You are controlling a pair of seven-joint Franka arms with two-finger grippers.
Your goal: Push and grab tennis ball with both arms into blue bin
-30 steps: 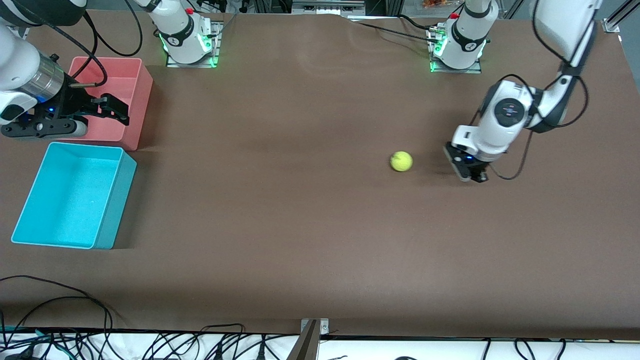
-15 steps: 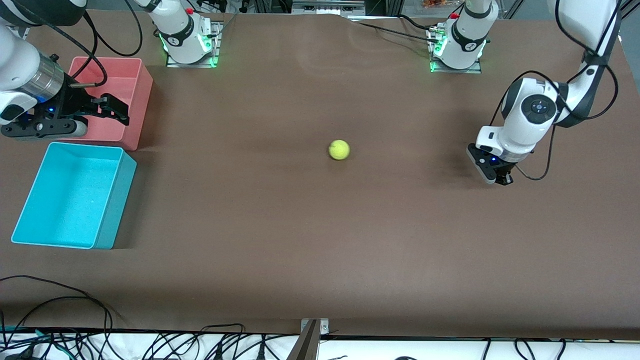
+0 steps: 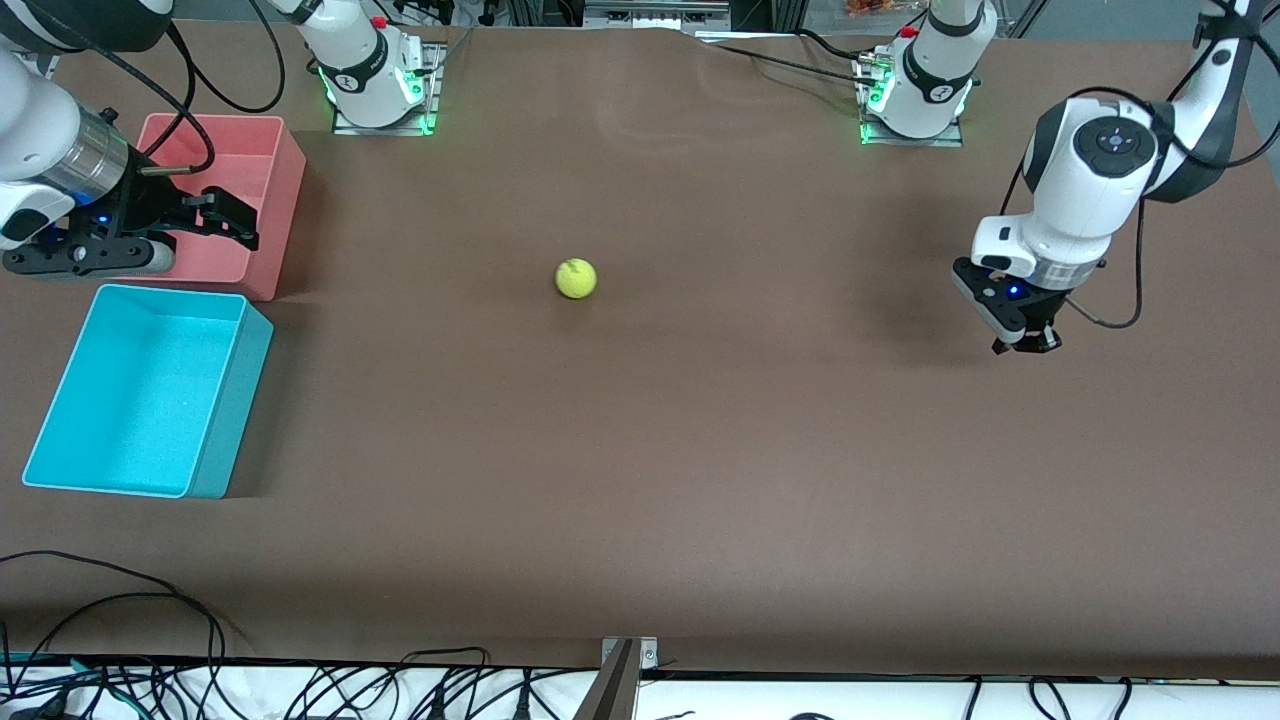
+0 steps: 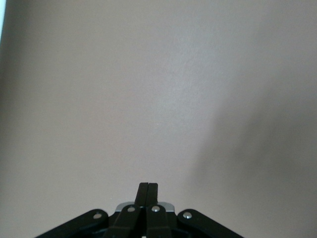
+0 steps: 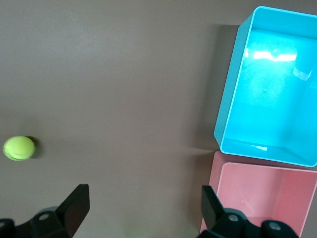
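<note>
The yellow-green tennis ball (image 3: 576, 278) lies alone on the brown table near its middle; it also shows in the right wrist view (image 5: 19, 148). The blue bin (image 3: 60, 400) stands open and empty at the right arm's end, nearer the front camera than the pink bin; it also shows in the right wrist view (image 5: 233, 89). My left gripper (image 3: 1022, 340) is shut and empty, well above the table at the left arm's end, well apart from the ball; its fingers (image 4: 147, 191) are pressed together. My right gripper (image 3: 228, 218) is open and empty high over the table beside the pink bin.
A pink bin (image 3: 270, 200) stands beside the blue bin, farther from the front camera, and shows in the right wrist view (image 5: 218, 183). The two arm bases (image 3: 375, 80) stand along the table's edge farthest from the camera. Cables hang along the nearest edge.
The ball has rolled across the table toward the right arm's end. My left gripper has drawn back toward the left arm's end and risen. The right arm has not moved.
</note>
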